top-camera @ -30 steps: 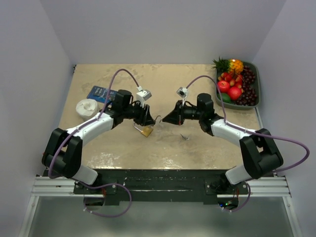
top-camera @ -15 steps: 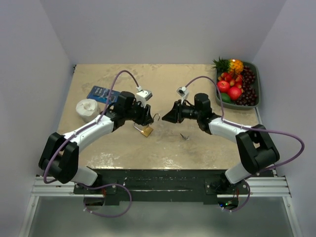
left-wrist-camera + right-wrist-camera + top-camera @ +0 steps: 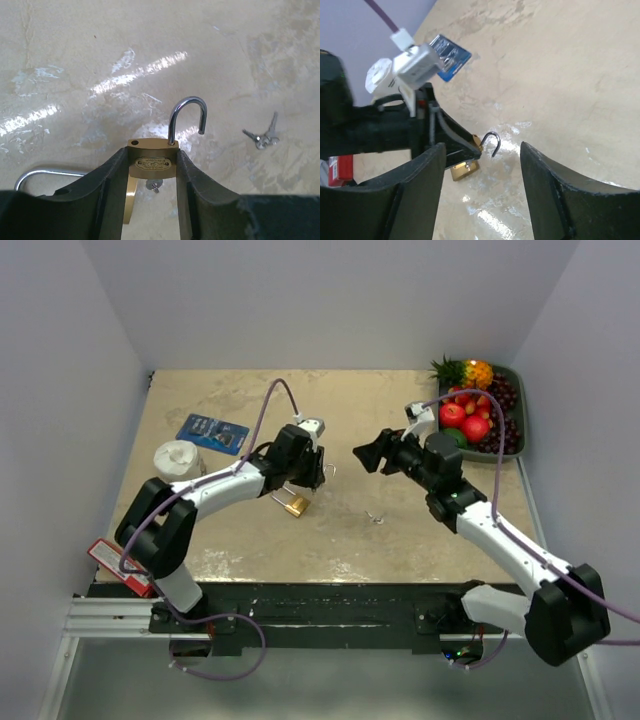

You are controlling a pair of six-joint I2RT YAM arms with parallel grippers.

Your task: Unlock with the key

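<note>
— Both arms have shifted: the left one has swung in toward the middle, and the right one has backed away from the lock, opening up as it went.
— What has the left claw (image 3: 316, 472) got?
— It's clamped on the brass padlock (image 3: 151, 164), with the shackle (image 3: 186, 117) sticking out ahead of the tips. One leg of the shackle is out of the body, so I'd call the lock sprung.
— And the key?
— A small grey bit (image 3: 155, 186) hangs under the lock body, inside the grip. It may be the key, but I can't tell. A bunch of keys (image 3: 262, 137) lies on the counter (image 3: 75, 50), ahead and to the right of that claw.
— Right claw (image 3: 364, 455)?
— Wide and empty, well apart from the padlock and facing it.
— So what's left?
— Little, by my reckoning. Perhaps setting the padlock down.
</note>
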